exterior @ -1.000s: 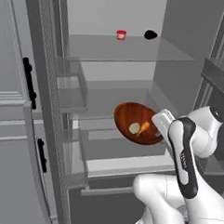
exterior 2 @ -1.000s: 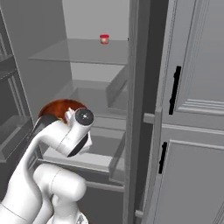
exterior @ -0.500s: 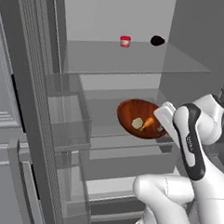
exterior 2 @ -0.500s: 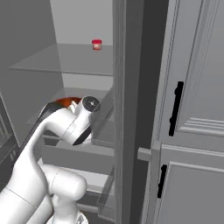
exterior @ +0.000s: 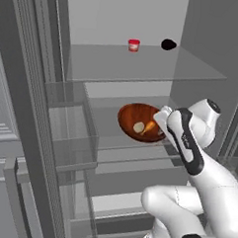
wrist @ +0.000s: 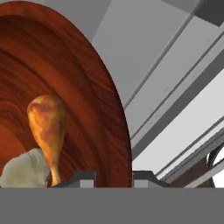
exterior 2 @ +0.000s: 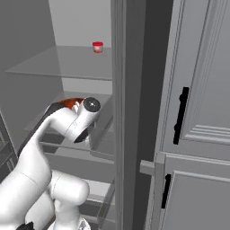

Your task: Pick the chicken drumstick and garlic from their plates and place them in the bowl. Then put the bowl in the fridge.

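Note:
The reddish-brown wooden bowl (exterior: 133,117) is inside the open fridge (exterior: 143,68), level with the middle glass shelf. In it lie the pale garlic (exterior: 139,127) and the orange-brown chicken drumstick (exterior: 149,126). My gripper (exterior: 163,121) is shut on the bowl's right rim. In the hand view the rim (wrist: 111,131) runs down between my fingertips (wrist: 83,178), with the drumstick (wrist: 48,127) and garlic (wrist: 26,170) to its left. From the right base view the bowl (exterior 2: 71,102) peeks out behind my wrist. I cannot tell whether the bowl rests on the shelf. The plates are out of view.
A small red cup (exterior: 134,44) and a black object (exterior: 168,44) stand on the upper glass shelf. See-through door bins (exterior: 66,133) hang at the left. The fridge's dark side wall (exterior 2: 128,112) and light grey cabinets (exterior 2: 197,112) stand to the right.
The base has driven closer to the fridge, so both base views have shifted. My arm has carried the bowl further in over the middle shelf, still gripped by its rim.

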Controlling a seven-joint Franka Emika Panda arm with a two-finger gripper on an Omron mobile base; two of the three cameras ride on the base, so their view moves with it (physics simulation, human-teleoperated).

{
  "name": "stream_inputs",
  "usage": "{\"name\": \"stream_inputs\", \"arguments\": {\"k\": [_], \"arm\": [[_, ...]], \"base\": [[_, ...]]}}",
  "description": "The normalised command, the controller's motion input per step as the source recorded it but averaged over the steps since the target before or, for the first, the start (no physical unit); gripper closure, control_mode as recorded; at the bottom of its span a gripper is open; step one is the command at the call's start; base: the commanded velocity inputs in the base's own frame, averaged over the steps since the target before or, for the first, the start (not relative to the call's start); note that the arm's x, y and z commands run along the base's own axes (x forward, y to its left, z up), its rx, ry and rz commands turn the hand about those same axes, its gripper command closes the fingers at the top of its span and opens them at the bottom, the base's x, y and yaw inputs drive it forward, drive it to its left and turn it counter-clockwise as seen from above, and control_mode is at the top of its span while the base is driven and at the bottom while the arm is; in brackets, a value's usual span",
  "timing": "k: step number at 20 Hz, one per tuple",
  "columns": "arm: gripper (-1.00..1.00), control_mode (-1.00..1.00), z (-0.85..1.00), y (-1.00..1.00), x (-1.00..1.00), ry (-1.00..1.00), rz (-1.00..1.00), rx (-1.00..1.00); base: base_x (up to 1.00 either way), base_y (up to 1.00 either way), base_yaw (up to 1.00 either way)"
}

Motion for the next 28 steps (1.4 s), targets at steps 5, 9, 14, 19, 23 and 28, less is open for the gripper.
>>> {"name": "stream_inputs", "arguments": {"k": [5, 9, 14, 19, 23, 28], "arm": [[1.00, -1.00, -0.22, 0.00, 0.99, 0.00, -0.06, 0.00], [1.00, -1.00, -0.32, 0.00, 0.72, 0.09, -0.02, -0.01], [1.00, -1.00, -0.16, 0.00, 0.70, 0.06, -0.03, -0.02], [1.00, -1.00, -0.30, 0.00, 0.68, 0.03, -0.05, -0.03], [1.00, -1.00, -0.47, 0.00, 0.45, 0.06, -0.02, -0.08], [-1.00, -1.00, -0.01, 0.00, 0.16, 0.00, 0.00, 0.00]], "base": [[0.00, 0.00, 0.00], [0.00, 0.00, 0.00], [0.00, 0.00, 0.00], [0.00, 0.00, 0.00], [0.00, 0.00, 0.00], [0.00, 0.00, 0.00]]}}
